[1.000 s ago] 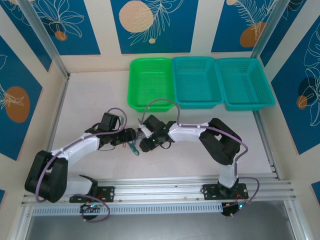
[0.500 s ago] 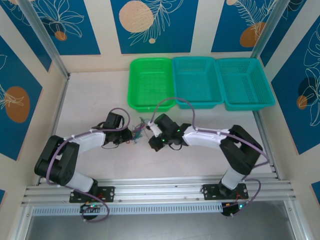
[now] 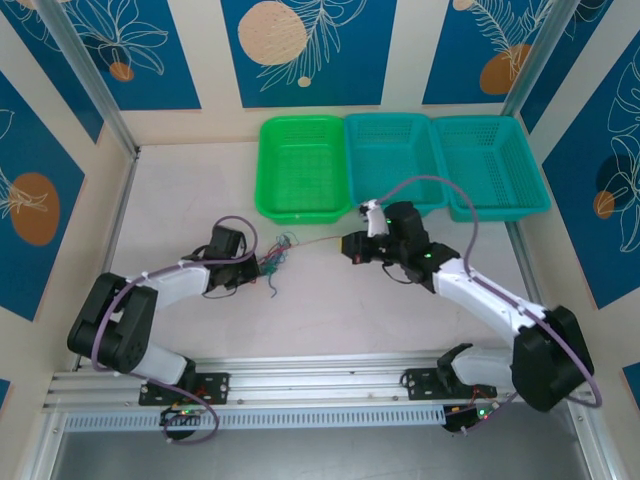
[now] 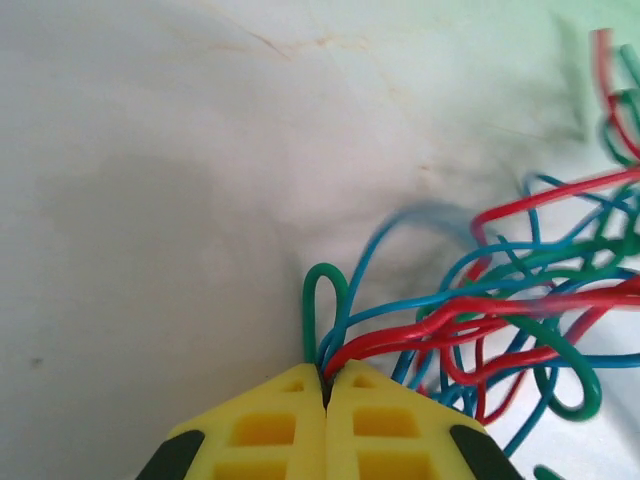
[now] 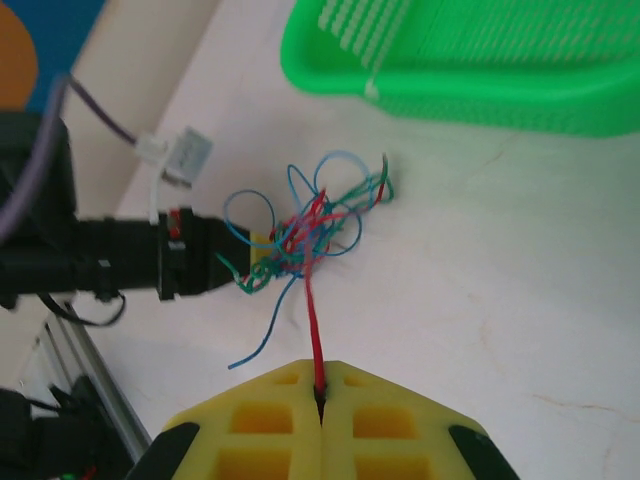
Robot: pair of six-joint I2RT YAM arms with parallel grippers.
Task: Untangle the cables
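Currently we count two hands: left hand (image 3: 262,268) pinches the cables (image 3: 279,251), right hand (image 3: 347,247) one red cable (image 5: 312,320); three baskets (image 3: 300,212) beyond.

The yellow fingers (image 4: 265,435) of the left gripper (image 4: 324,376) are pressed together at the bottom edge and pinch the cables (image 4: 500,305). A green loop (image 4: 325,285) stands just above the tips. The red, blue and green tangle spreads to the right over the pale table (image 4: 150,150).

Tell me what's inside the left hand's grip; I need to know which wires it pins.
The left hand is shut on the wires: a green loop, red and blue strands emerge. Their pinched ends are covered by its yellow fingers.
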